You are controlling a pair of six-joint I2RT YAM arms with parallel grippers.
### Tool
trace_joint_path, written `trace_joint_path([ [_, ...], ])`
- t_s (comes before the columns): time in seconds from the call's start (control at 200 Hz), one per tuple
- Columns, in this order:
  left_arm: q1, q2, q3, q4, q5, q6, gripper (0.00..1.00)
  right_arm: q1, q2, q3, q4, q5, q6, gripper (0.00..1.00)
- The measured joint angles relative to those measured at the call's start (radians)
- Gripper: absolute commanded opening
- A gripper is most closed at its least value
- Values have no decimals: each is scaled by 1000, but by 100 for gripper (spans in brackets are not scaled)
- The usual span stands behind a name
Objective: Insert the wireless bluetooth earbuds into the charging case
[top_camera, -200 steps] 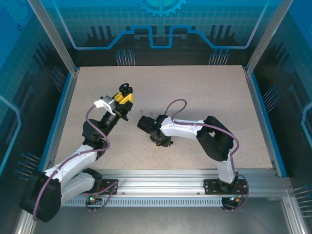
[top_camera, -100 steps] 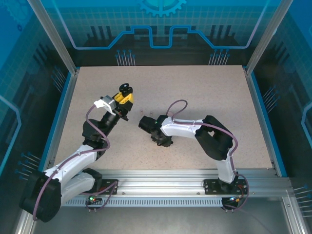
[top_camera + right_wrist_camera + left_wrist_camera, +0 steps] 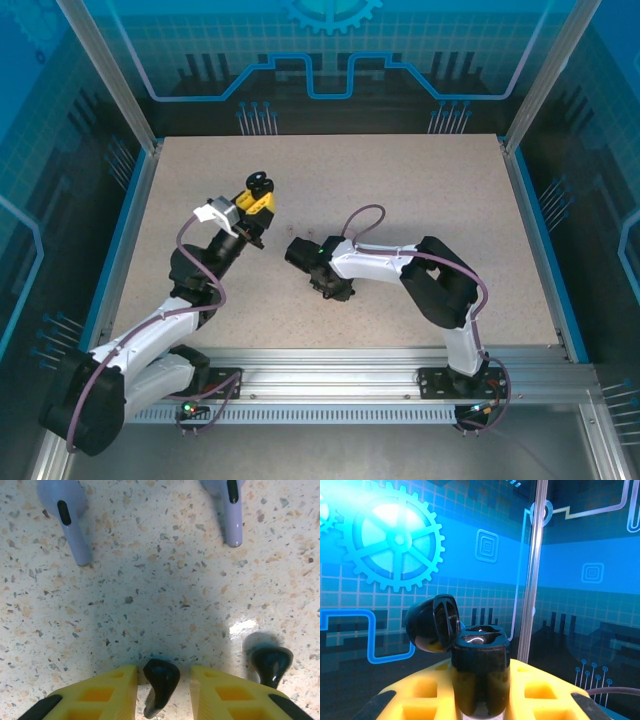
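The tabletop (image 3: pixel 420 190) is a pale beige board flecked with tan and dark specks. In the right wrist view it carries a soft shadow and a small bright glint (image 3: pixel 242 626). Blue trim (image 3: pixel 122 240) runs along its left and right edges. Slotted aluminium rails (image 3: pixel 330 385) line the near edge, and aluminium posts (image 3: pixel 105 75) rise at the far corners. Behind stand blue backdrop panels (image 3: pixel 450 50) printed with grids, circuit lines and a pale gear (image 3: pixel 395 540).
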Motion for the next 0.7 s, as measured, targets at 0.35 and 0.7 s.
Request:
trace_joint_path([
  [0.35,-11,0,0,0,1,0,0,-5,0,-1,1,-4,-8,30],
  [0.7,-35,0,0,0,4,3,0,-6,0,-2,14,-2,-35,22],
])
